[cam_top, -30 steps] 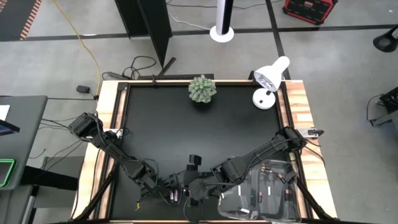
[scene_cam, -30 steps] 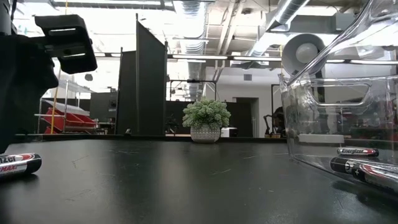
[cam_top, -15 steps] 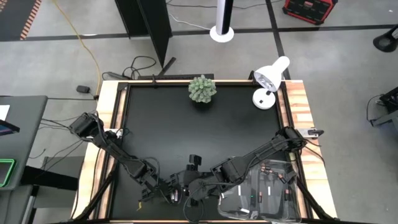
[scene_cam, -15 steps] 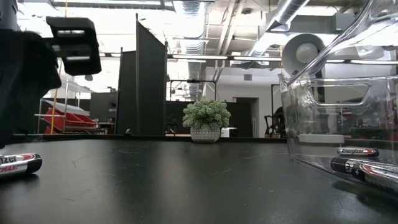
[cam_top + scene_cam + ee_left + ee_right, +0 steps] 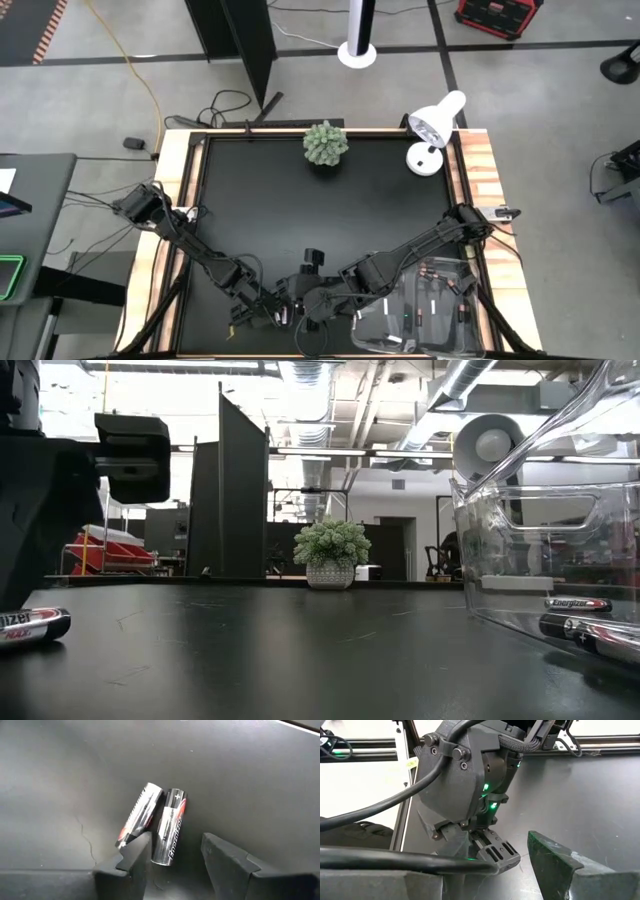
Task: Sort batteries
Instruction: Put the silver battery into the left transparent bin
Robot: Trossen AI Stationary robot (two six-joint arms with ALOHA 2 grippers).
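Two batteries lie side by side on the black table near its front edge. In the left wrist view, one battery [image 5: 170, 827] has its near end between the open fingers of my left gripper [image 5: 175, 857]. The other battery [image 5: 140, 814] lies just outside one finger [image 5: 134, 856]. The low view shows a battery [image 5: 32, 626] on the table under the dark left arm [image 5: 50, 500]. My left gripper [image 5: 272, 314] points steeply down. My right gripper [image 5: 315, 300] hangs open above the table close beside it, holding nothing. More batteries [image 5: 575, 603] lie in the clear bin [image 5: 425, 310]. My left gripper's fingers come slanting down from above, along the two batteries. One fingertip [image 5: 142, 840] stands in front of the outer battery's near end [image 5: 125, 837]. Whether it touches that battery I cannot tell. The battery between the fingers lies flat on the table, with a gap to each finger.
The clear bin's wall [image 5: 540, 550] stands at the front right. A small potted plant [image 5: 325, 143] and a white lamp [image 5: 435, 125] stand at the far edge. The right wrist view is mostly filled by the left arm's wrist [image 5: 465, 785].
My left gripper has edged toward the table's right and a little down over the two batteries, and has rolled about its own axis. The right arm has kept still.
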